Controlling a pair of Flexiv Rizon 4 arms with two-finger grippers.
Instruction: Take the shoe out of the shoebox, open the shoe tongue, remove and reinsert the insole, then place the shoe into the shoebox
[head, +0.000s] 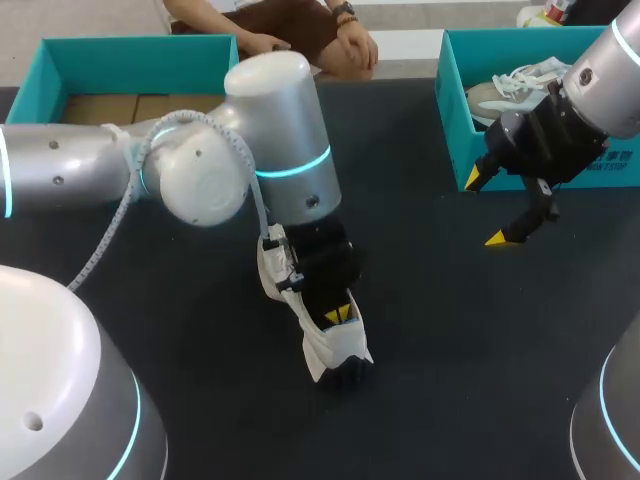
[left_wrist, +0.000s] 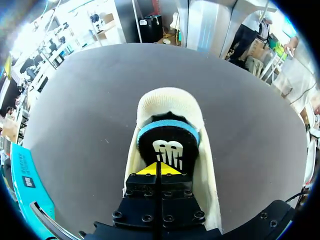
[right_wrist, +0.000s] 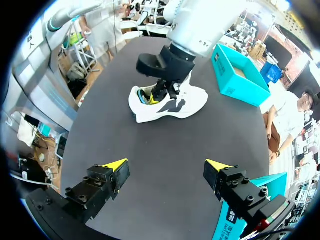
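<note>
Left claw (left_wrist: 159, 170) sits down inside the collar of the white shoe (left_wrist: 170, 102), yellow tips pressed together. You cannot see from any view whether a sliver of the insole (left_wrist: 169, 145) is pinched between them, so log it as closed, grip unconfirmed. Insole lies directly ahead of the tips, black with a blue rim, and the heel of the shoe is beyond it. Shoe stands on its sole on the dark table (left_wrist: 75, 125), outside the box. Right claw (right_wrist: 165, 166) hangs over bare table with its fingers wide apart and nothing between them. The shoe is well ahead of it, and the teal shoebox (head: 455, 130) is just beside it, with a second shoe (head: 505, 88) lying inside. Handling judgement: the shoe looks light, with a soft knit upper that will give under the fingers, so expect it to lift or skate when you pull on the insole. Insole is probably thin foam, floppy, and may fold or hang up against the collar; take it at the heel edge, ahead of the left tips, and draw it up and back. If you brace with the right claw, take the midsole or heel counter, likely the stiffest parts, not the knit or the laces.
</note>
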